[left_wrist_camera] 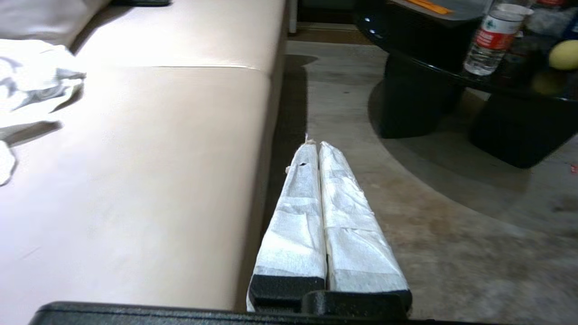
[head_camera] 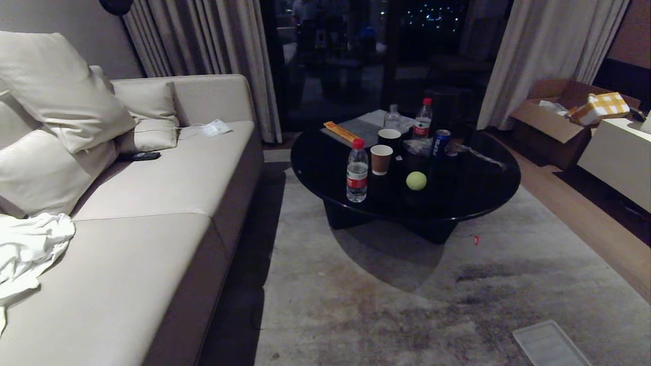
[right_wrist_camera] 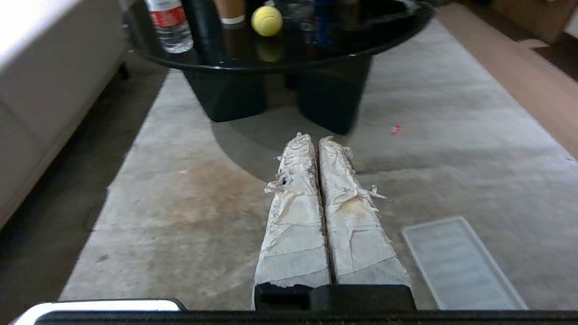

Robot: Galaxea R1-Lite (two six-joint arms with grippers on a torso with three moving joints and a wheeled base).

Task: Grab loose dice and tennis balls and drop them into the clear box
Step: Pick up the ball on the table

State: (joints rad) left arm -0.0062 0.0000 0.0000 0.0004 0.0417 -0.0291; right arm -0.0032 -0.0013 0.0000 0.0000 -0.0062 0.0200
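One yellow-green tennis ball point(head_camera: 416, 180) rests on the black round coffee table point(head_camera: 457, 213), near its front edge. The same tennis ball point(right_wrist_camera: 267, 20) shows far ahead of my right gripper point(right_wrist_camera: 314, 137), which hovers shut and empty over the grey rug. My left gripper point(left_wrist_camera: 314, 144) is also shut and empty, hanging beside the sofa's front edge, with the tennis ball point(left_wrist_camera: 564, 54) far off on the table. Neither arm appears in the head view. The dice are out of view.
A water bottle point(head_camera: 357, 173), paper cups point(head_camera: 381, 159), a can point(head_camera: 440, 143) and more bottles crowd the table. A beige sofa point(head_camera: 152, 229) runs along the left. The clear plastic box and a small red cap point(head_camera: 476, 240) lie on the rug.
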